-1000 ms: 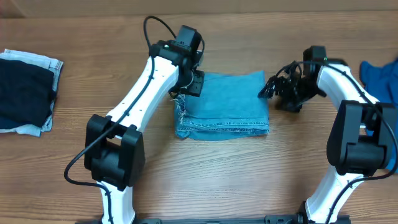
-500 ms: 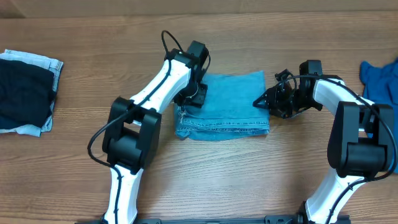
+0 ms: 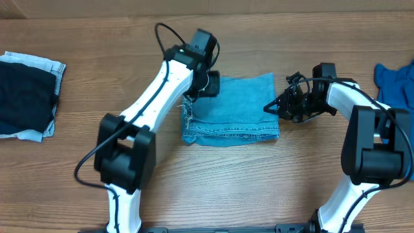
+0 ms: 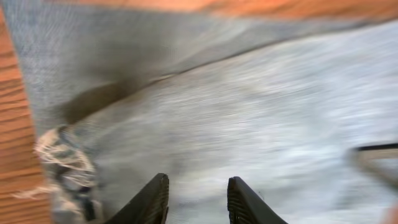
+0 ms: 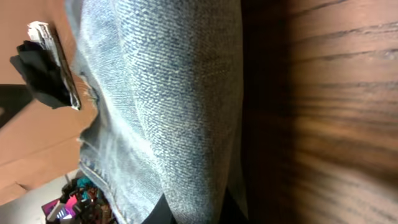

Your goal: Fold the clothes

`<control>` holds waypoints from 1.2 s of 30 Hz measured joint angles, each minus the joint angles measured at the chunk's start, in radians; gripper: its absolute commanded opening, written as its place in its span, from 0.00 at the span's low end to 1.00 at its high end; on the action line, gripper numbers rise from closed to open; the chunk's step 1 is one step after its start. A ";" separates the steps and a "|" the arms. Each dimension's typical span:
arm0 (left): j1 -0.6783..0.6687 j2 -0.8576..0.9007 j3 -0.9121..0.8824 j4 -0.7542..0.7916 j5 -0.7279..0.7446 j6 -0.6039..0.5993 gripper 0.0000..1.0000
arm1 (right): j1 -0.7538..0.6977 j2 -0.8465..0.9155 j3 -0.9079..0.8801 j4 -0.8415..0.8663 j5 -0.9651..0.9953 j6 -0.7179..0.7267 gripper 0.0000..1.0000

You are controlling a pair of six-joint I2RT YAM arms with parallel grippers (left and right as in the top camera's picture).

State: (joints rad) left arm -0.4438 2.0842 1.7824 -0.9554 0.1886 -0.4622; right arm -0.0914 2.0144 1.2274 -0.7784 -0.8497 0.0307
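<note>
Folded light-blue jeans (image 3: 233, 111) lie in a rectangle mid-table, with a frayed hem (image 3: 187, 118) on their left side. My left gripper (image 3: 208, 83) hovers over the far left corner of the fold. In the left wrist view its fingers (image 4: 152, 199) stand apart above the denim (image 4: 249, 112) with nothing between them, the frayed hem (image 4: 62, 155) off to their left. My right gripper (image 3: 272, 107) is at the jeans' right edge. In the right wrist view it (image 5: 196, 210) is shut on a rounded fold of the denim (image 5: 180, 93).
A pile of dark navy and pale denim (image 3: 26, 97) sits at the table's left edge. Brighter blue cloth (image 3: 394, 81) lies at the far right, behind the right arm. Bare wood (image 3: 226, 175) runs along the front.
My right gripper slid left to the jeans' right edge and closed on the fold. My left gripper shifted onto the far left corner of the jeans and its jaws narrowed.
</note>
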 measured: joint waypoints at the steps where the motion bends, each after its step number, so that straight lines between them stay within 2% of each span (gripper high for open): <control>1: 0.000 -0.011 0.005 0.006 0.015 -0.021 0.34 | 0.000 -0.014 -0.002 -0.002 0.001 0.007 0.04; 6: -0.014 -0.021 0.010 0.069 0.082 -0.174 0.39 | 0.009 -0.230 -0.010 -0.039 0.083 0.054 0.04; 9: -0.031 -0.021 0.010 0.116 0.110 -0.281 0.34 | 0.009 -0.383 -0.010 -0.072 0.151 0.078 0.04; 12: -0.049 -0.021 0.010 0.187 0.135 -0.372 0.22 | 0.009 -0.451 -0.010 -0.101 0.193 0.092 0.04; 15: -0.063 -0.021 0.010 0.259 0.172 -0.430 0.18 | 0.019 -0.448 -0.010 -0.122 0.232 0.101 0.04; 21: -0.094 -0.003 0.010 0.309 0.220 -0.504 0.04 | 0.074 -0.448 -0.010 -0.159 0.368 0.107 0.04; 27: -0.114 0.104 0.010 0.328 0.257 -0.534 0.04 | 0.081 -0.448 -0.010 -0.179 0.436 0.108 0.04; 36: -0.117 0.114 0.009 0.264 0.237 -0.534 0.04 | 0.081 -0.448 -0.010 -0.183 0.450 0.127 0.04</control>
State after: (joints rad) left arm -0.5606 2.1986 1.7912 -0.6914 0.4252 -0.9966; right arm -0.0105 1.5661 1.2175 -0.9619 -0.3996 0.1577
